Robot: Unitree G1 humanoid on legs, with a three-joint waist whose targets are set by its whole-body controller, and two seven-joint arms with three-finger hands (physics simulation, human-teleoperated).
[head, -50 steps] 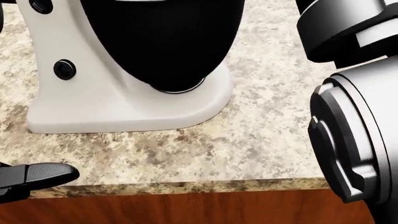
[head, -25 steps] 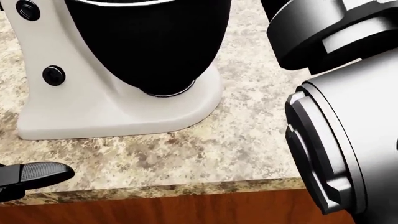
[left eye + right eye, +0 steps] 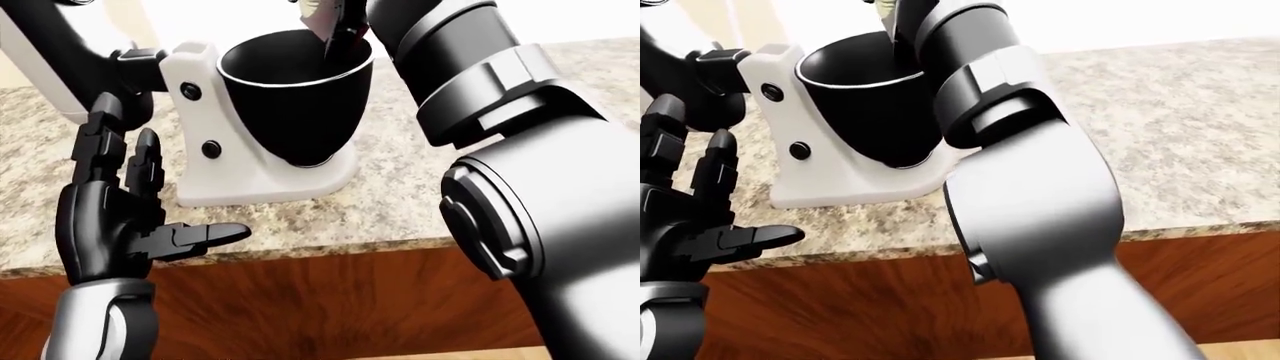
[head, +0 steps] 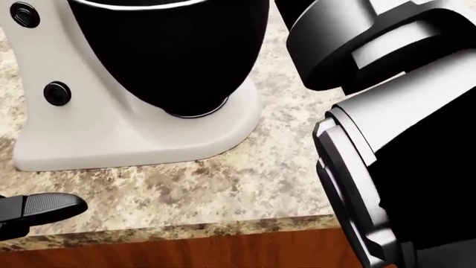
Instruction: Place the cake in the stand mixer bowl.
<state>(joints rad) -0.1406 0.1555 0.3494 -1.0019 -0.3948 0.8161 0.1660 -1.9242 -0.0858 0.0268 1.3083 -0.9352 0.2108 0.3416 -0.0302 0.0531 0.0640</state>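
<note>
The left hand (image 3: 110, 225) is hanging open at the near edge of the worktop (image 3: 390, 206), left of the stand mixer (image 3: 215, 176); its fingers (image 3: 100, 146) are standing straight up and spread while its thumb is sticking out to the right, closing on nothing. The right hand (image 3: 335, 26) is reaching over the rim of the black mixer bowl (image 3: 295, 105) from the upper right, mostly cut off by the top edge of the left-eye view, so I cannot tell whether its fingers are open or closed. A pale sliver just at that hand, at the top edge, may be the cake (image 3: 312, 9), but too little is showing to be sure. The right arm (image 3: 1030, 210) is filling much of each view, stretching from the near right toward the bowl. The bowl is sitting upright in the white mixer base, which is resting on the speckled granite worktop above a reddish wooden cabinet front (image 3: 330, 300).
</note>
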